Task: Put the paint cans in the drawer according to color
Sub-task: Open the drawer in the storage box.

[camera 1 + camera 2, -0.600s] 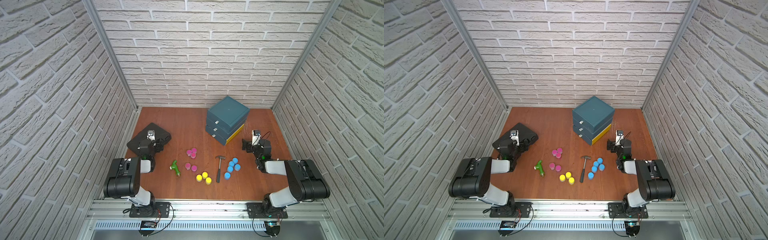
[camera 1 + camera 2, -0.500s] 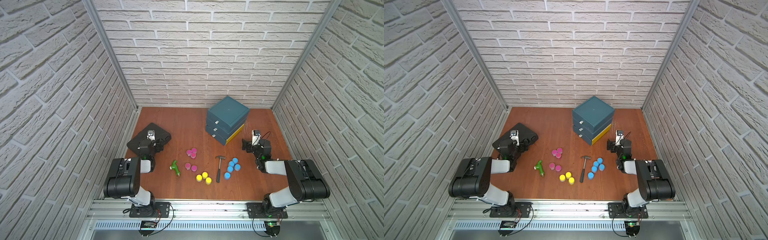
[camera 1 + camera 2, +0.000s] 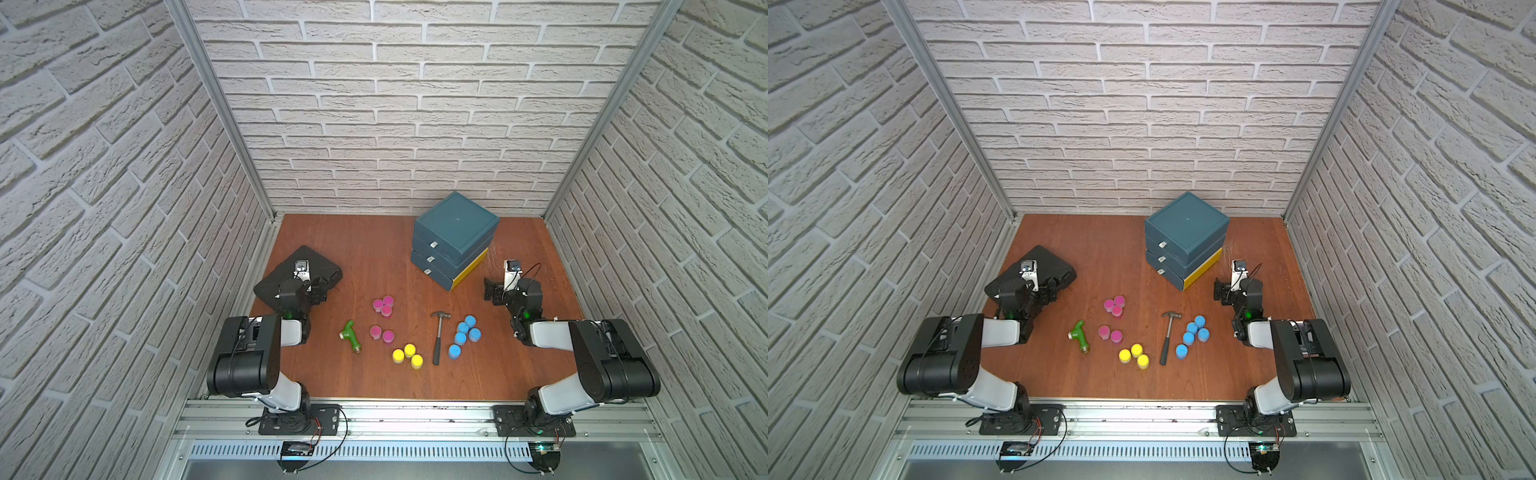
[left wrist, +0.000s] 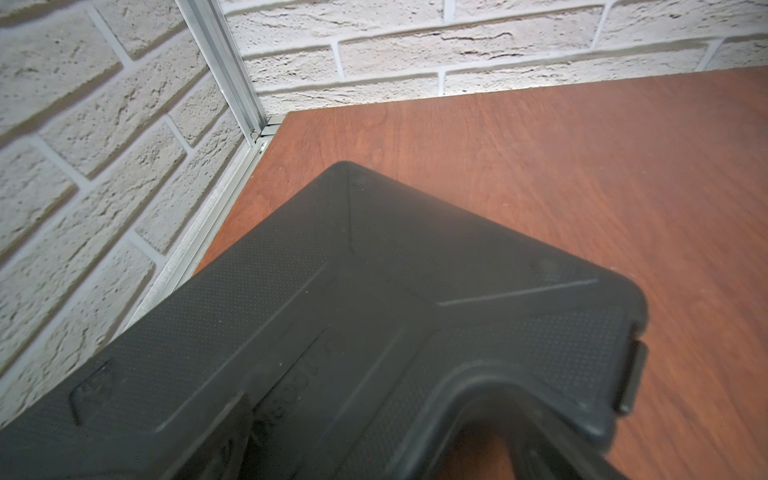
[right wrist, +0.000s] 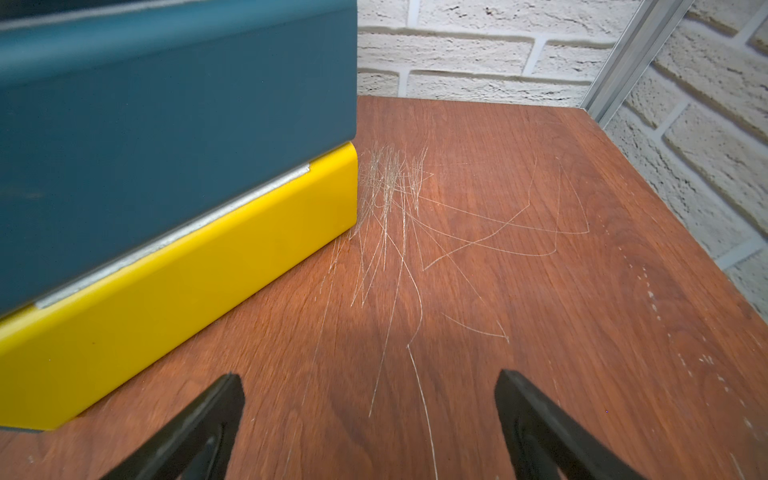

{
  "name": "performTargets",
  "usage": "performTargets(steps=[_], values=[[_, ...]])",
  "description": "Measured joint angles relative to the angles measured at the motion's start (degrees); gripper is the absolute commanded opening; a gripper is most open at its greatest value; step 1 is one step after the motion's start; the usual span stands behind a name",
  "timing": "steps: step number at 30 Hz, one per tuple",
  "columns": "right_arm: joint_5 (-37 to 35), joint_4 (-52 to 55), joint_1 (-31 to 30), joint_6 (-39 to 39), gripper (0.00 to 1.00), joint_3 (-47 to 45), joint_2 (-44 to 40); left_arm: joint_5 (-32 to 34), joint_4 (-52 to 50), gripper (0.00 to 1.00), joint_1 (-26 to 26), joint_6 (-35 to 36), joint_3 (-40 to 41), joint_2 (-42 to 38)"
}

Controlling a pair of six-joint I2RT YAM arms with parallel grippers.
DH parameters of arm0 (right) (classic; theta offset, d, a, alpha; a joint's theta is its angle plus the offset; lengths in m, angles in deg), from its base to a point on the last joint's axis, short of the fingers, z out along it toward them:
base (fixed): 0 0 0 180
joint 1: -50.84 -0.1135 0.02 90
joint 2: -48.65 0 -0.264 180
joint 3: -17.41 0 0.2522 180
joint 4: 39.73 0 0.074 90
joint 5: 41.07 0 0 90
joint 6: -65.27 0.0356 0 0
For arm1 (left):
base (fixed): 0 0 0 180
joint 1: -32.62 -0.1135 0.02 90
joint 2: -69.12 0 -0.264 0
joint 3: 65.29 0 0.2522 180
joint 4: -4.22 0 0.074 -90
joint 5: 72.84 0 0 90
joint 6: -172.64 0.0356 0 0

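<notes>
White brick walls on three sides; brown wooden table (image 3: 374,249), scratched near the right arm. Right jaws wide apart with nothing between them, low over bare table, just beside the yellow bottom edge of the drawer chest (image 3: 456,226). Left jaws also spread wide. They look empty, though the wrist view is blurred there, and they sit over a flat black case (image 3: 309,259) by the left wall. Chest is dark teal with three drawers, all shut, and stands at the back right of the table. Paint cans (image 3: 388,336) all sit out on the table, front middle, grouped by colour. Five pink cans (image 3: 386,311): three touching, two more just in front of them. Three yellow cans (image 3: 409,350) in a tight cluster nearer the front edge. Five blue cans (image 3: 462,327) bunched to the right. Hammer (image 3: 437,340) lies between the yellow and blue groups, head toward the chest. Green pipe fitting (image 3: 350,336) lies left of the pink pair.
</notes>
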Motion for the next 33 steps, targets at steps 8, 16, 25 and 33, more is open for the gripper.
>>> performTargets(steps=[8, 16, 25, 33], values=[[0.0, 0.0, 0.0, 0.0, 0.99, 0.0, 0.0, 0.0, 0.0, 0.98, 0.0, 0.0, 0.0, 0.0], [0.2, 1.07, 0.0, -0.17, 0.99, 0.26, -0.46, -0.37, -1.88, 0.98, 0.13, 0.68, -0.7, -0.48], [-7.5, 39.3, -0.7, 5.22, 0.99, 30.95, -14.58, 11.89, -29.79, 0.98, 14.75, 2.91, -23.21, -11.15], [-8.66, 67.32, -0.09, 34.16, 0.86, 56.87, -23.41, 1.64, -56.17, 0.97, 17.73, -23.74, -54.71, -8.35]])
